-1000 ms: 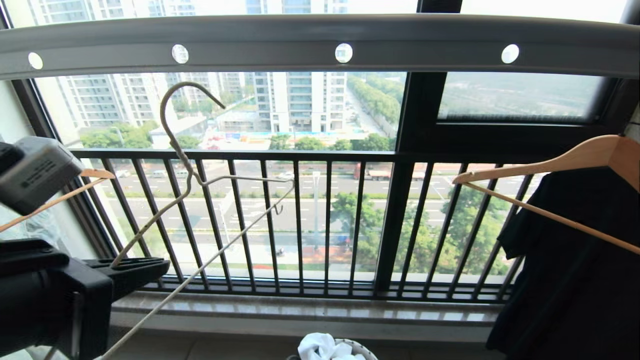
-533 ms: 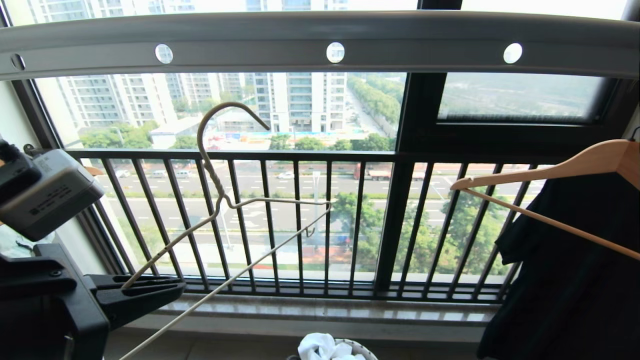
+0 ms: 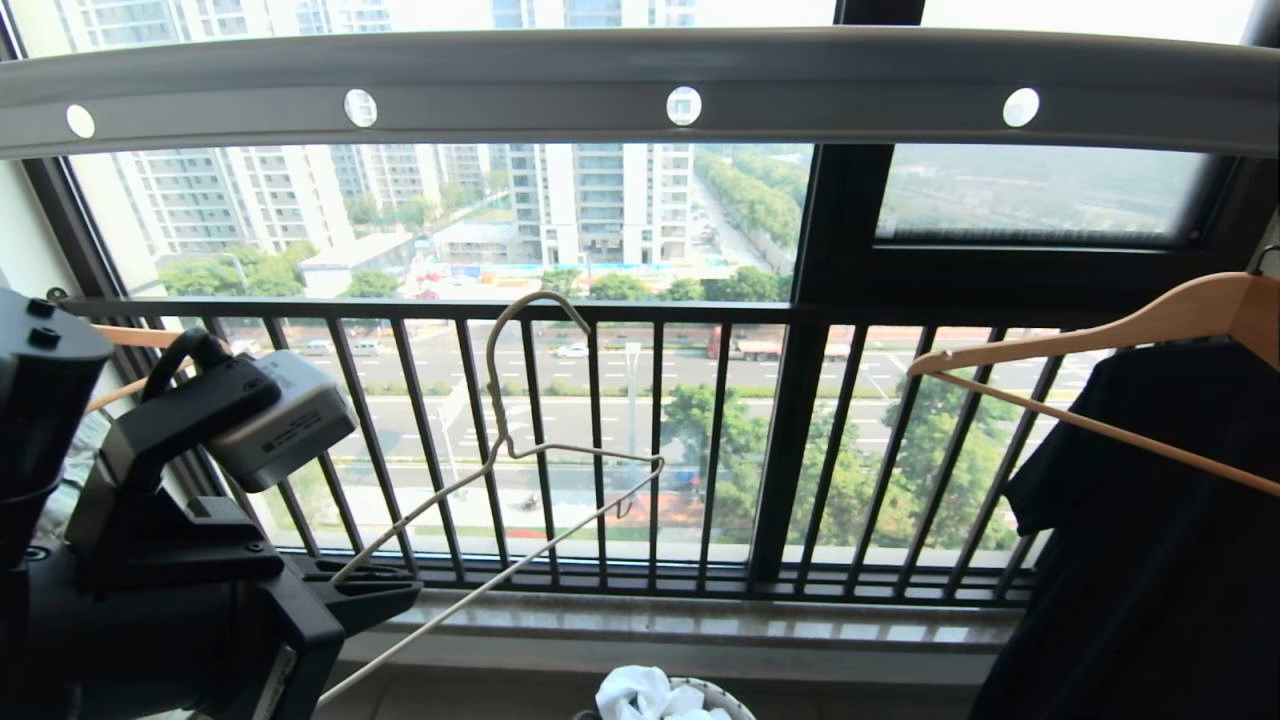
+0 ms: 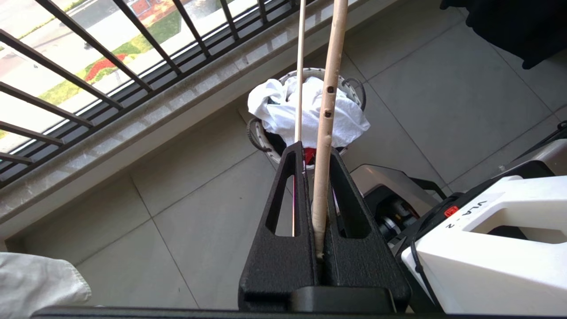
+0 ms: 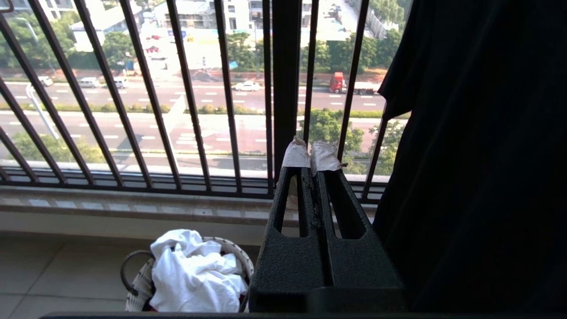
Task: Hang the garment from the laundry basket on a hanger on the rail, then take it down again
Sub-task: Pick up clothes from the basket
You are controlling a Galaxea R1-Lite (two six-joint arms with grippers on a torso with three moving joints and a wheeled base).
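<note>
Garment [image 4: 305, 110] crumpled in laundry basket [image 4: 259, 135] on the floor beyond the left claw [image 4: 312, 153], left claw clamped on hanger [image 3: 560, 455], window bars [image 3: 655, 450] behind, rail [image 3: 640, 90] overhead, right claw [image 5: 311, 155] pinched empty beside black clothing [image 5: 478, 155].

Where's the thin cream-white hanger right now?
The thin cream-white hanger is off the grey overhead rail, held by the left gripper low on the head view's left, its hook before the black window bars.

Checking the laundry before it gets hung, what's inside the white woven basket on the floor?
The laundry basket holds a crumpled white garment heaped on top, with a sliver of red fabric below. Anything deeper is covered.
</note>
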